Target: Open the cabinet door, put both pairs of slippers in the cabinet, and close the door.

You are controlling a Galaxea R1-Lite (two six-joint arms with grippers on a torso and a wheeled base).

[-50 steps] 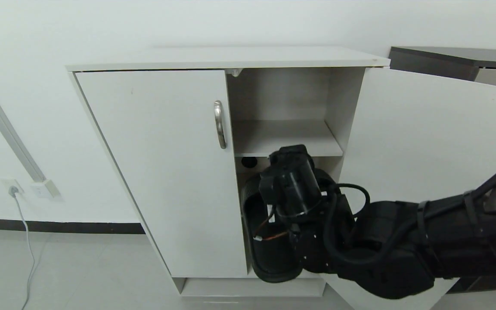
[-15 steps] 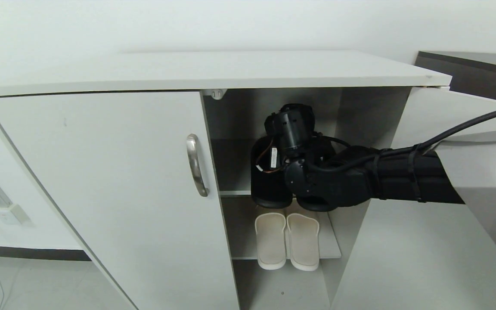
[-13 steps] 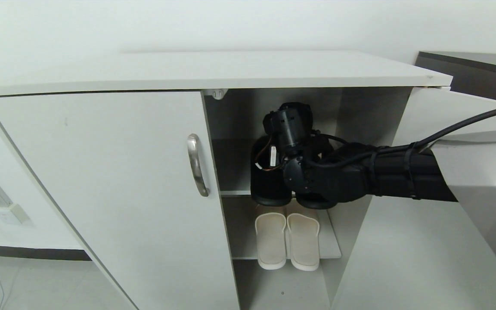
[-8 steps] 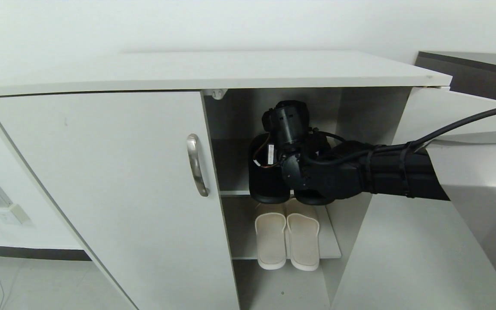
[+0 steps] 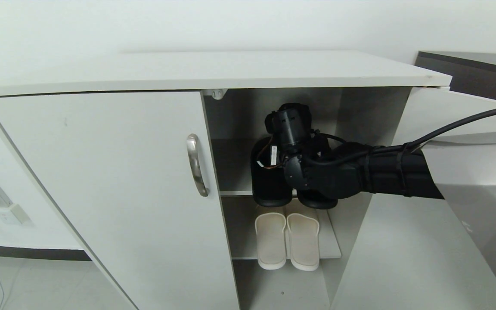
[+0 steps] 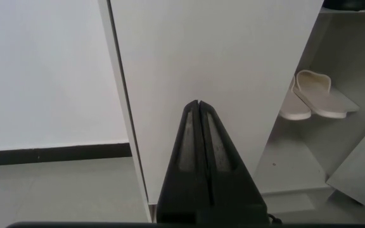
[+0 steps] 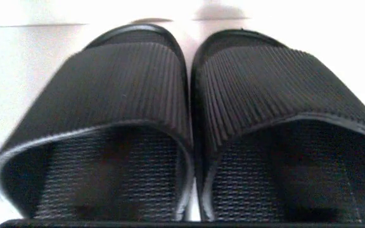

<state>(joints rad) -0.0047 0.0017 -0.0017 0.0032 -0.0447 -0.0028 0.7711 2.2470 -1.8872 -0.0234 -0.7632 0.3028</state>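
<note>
Black slippers (image 5: pixel 269 189) moved from in front of cabinet (image 5: pixel 213 69) to upper shelf (image 5: pixel 230 168), above white slippers (image 5: pixel 286 241); left fingers (image 6: pixel 185 145) pressed together, empty

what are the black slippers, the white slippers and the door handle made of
Black slippers: likely soft rubber or foam, matte, with ribbed straps and textured footbeds.
White slippers: probably smooth moulded foam, matte.
Door handle: brushed metal, by its silvery sheen.
</note>
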